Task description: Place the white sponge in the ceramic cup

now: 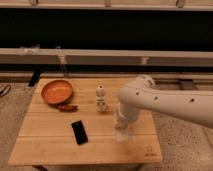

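Wooden desk [45, 150] seen from the front and slightly above. Directions are read as on a clock face laid on the desk top, with 6 o'clock at the near edge.

Nearest the viewer, at about 7 o'clock, a black phone [79, 132] lies flat and slightly aslant, well clear of the near edge. At about 5 o'clock the hand [122, 134] points straight down at the desk top, its pale tip well above the wood. The hand is shut; whether it is holding something thin cannot be told. The white sponge cannot be told apart from that pale tip, so no separate place can be given for it.

The white arm [165, 102] carrying the hand enters from 3 o'clock, bends at a rounded joint over the right half of the desk and hides the wood beneath it. The ceramic cup cannot be made out in this view.

Farther in, near the centre, a small white bottle [101, 98] stands upright, near the arm on its 9 o'clock side but apart from it. At 10 o'clock a small dark-red thing [67, 107] lies on the wood just in front of an orange bowl [56, 91], which sits at 11 o'clock near the far left corner.

Beyond the desk, at 12 o'clock, a long pale ledge [100, 56] runs from side to side before a dark wall [110, 30]. Speckled floor [180, 145] shows beside the desk.
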Action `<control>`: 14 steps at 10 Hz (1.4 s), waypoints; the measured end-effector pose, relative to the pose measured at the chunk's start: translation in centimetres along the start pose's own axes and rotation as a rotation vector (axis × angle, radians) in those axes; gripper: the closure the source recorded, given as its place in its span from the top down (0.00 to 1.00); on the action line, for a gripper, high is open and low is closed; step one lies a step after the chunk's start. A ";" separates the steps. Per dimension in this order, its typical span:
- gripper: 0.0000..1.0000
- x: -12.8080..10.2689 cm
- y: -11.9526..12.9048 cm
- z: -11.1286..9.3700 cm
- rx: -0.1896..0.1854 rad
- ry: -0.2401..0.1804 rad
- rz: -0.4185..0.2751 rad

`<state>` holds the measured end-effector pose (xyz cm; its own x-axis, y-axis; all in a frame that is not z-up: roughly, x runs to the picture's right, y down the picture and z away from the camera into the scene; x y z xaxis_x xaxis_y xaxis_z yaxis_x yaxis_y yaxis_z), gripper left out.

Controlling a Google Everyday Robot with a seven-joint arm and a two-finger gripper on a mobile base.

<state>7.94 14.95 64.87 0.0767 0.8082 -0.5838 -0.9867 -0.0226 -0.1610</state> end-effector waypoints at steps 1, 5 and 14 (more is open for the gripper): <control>0.00 -0.8 -0.4 -1.3 -0.022 -0.022 0.005; 0.00 -7.0 -3.1 -2.1 -0.042 -0.121 0.031; 0.00 -14.1 -2.9 2.8 -0.036 -0.232 0.073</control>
<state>9.32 5.23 75.79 -0.0336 0.9173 -0.3969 -0.9823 -0.1034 -0.1559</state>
